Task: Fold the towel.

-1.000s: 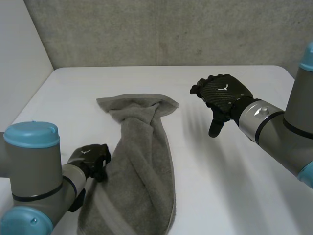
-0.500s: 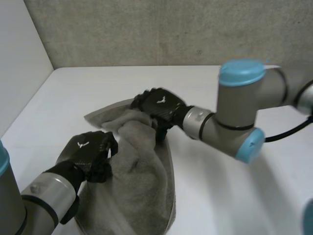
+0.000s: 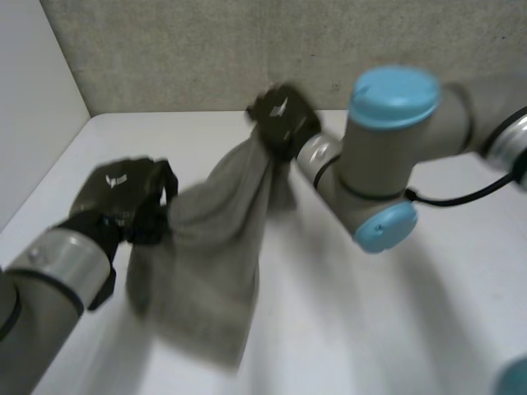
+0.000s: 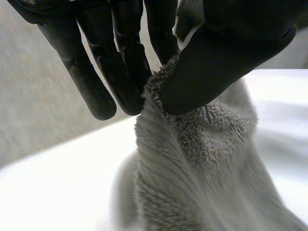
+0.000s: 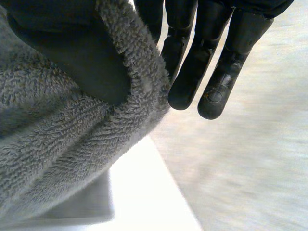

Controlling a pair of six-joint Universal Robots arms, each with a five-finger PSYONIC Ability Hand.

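Observation:
A grey towel [image 3: 216, 247] hangs in the air above the white table [image 3: 395, 321], stretched between both hands. My left hand [image 3: 125, 200] pinches its near-left edge between thumb and fingers; the left wrist view has the towel [image 4: 192, 163] drooping from that pinch in the hand [image 4: 216, 53]. At the far end, my right hand [image 3: 282, 118] grips the towel's top, high over the table's back. In the right wrist view the towel [image 5: 62, 144] is clamped between the thumb and the fingers [image 5: 216, 72]. The lower part dangles loose towards the table.
A grey wall [image 3: 206, 49] runs behind the table and a pale wall [image 3: 33, 107] closes the left side. My right arm [image 3: 387, 156] reaches across the middle of the table from the right.
The right hand came across to the towel's far end and closed on it. Both hands then rose, lifting the towel off the table.

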